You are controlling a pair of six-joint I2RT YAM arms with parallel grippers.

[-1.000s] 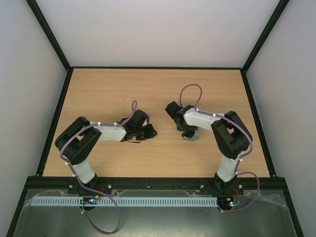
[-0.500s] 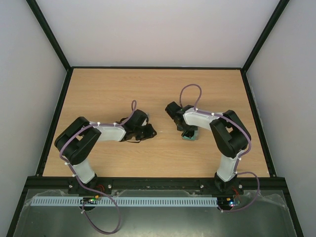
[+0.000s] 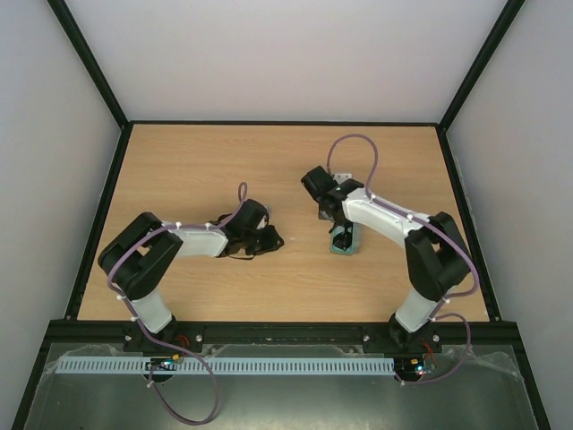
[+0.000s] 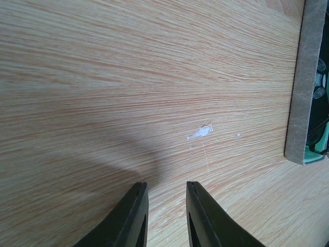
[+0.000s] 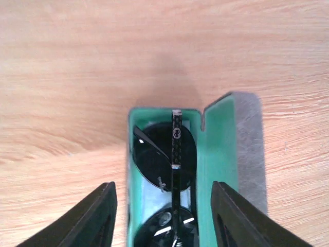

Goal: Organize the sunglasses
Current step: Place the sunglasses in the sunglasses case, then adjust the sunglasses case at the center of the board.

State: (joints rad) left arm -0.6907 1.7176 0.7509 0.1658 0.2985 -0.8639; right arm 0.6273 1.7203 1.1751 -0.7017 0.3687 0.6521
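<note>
The sunglasses (image 5: 169,152), with a thin dark frame and dark oval lenses, lie folded inside the open grey case (image 5: 249,149), which has a green lining. A pale blue patch shows under the lenses. My right gripper (image 5: 162,185) is open above the case, one finger on each side, holding nothing. In the top view the case (image 3: 346,248) sits mid-table under the right gripper (image 3: 338,231). My left gripper (image 4: 166,185) is open and empty just above bare wood, with the case's grey edge (image 4: 307,87) to its right. In the top view the left gripper (image 3: 270,240) is left of the case.
A small white scuff (image 4: 199,133) marks the wooden table (image 3: 269,161) ahead of the left fingers. Black frame rails (image 3: 98,224) and white walls border the table. A purple cable (image 3: 354,152) loops above the right arm.
The right arm has stretched out, with its elbow swinging right, while its gripper stays over the case. The left arm has barely moved.
</note>
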